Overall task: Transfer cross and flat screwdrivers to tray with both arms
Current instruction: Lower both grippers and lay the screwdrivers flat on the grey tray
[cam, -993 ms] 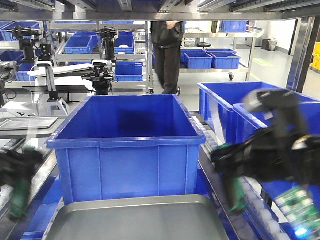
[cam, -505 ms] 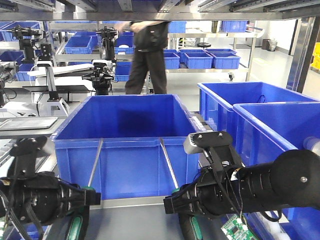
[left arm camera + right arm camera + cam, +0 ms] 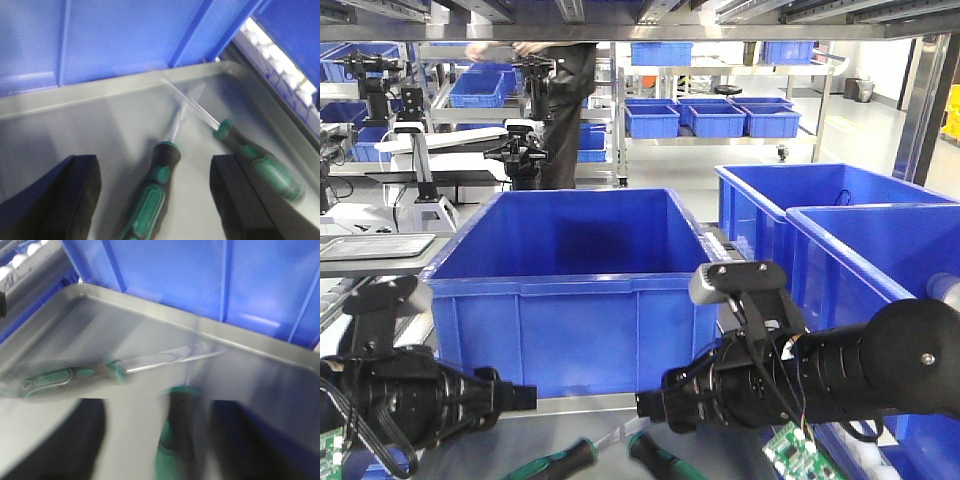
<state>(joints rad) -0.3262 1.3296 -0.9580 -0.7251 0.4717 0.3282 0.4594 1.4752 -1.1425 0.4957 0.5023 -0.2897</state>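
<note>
- Two screwdrivers lie in the tray: one [image 3: 152,192] between the left pincer's fingers in the left wrist view, the other [image 3: 260,162] further to the side, near the tray's side rim.
- Both have black handles with green accents and thin silver shafts; the shafts are blurred.
- In the left wrist view the handles sit low in the picture and the shafts run up toward the tray's far rim, leaning toward each other; the tips come close together or cross, and which of the two I cannot tell.
- In the front view the two handles and some silver shaft between them show, at the bottom edge, the handles' near ends close together.
- One grey metal tray [image 3: 75,130], shallow with a low rim; it holds the two screwdrivers.
- Three deep blue bins in the front view: a large one [image 3: 575,300] just behind the tray, showing nothing inside, and two more [image 3: 840,215] on the robot's right.
- Left pincer [image 3: 155,200]: fingers wide apart, straddling one handle without touching it.
- Right pincer [image 3: 160,440]: fingers apart, a blurred green-and-black handle between them; contact cannot be told.
- A person [image 3: 560,100] stands among the shelves in the background.
</note>
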